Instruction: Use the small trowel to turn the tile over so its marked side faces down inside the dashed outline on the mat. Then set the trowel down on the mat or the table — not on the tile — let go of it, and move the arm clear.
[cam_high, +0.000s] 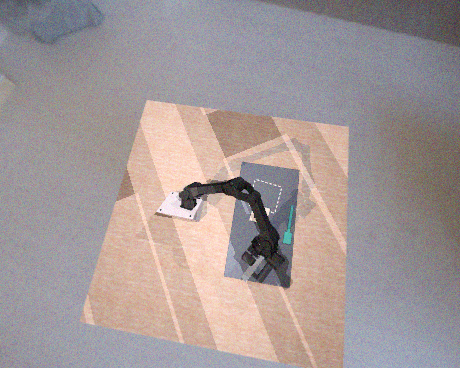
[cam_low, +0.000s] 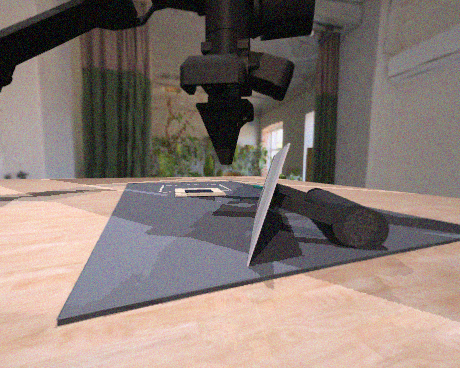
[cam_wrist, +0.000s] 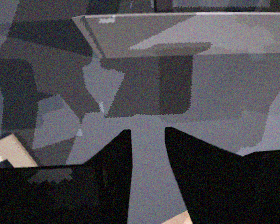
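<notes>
A cream tile (cam_high: 254, 218) (cam_low: 181, 193) (cam_wrist: 19, 152) lies flat on the grey mat (cam_high: 240, 235) (cam_low: 115, 250), dark mark up, at the near edge of the dashed outline (cam_high: 278, 200) (cam_low: 161, 189). The arm partly hides it in the top view. A pale flat blade (cam_low: 266, 200) (cam_wrist: 125, 30) stands steeply tilted on its edge, with a thick black handle (cam_low: 360, 227) beside it on the mat. Together they look like a small trowel. My gripper (cam_low: 226, 162) (cam_wrist: 147, 135) is slightly open and empty. It points down above the mat, left of the blade's top in the exterior view, not touching it.
A teal tool (cam_high: 287, 237) with a thin handle and squarish blade lies along the mat's right side in the top view. The arm's white base plate (cam_high: 170, 209) stands on the wooden table (cam_high: 145, 280), left of the mat.
</notes>
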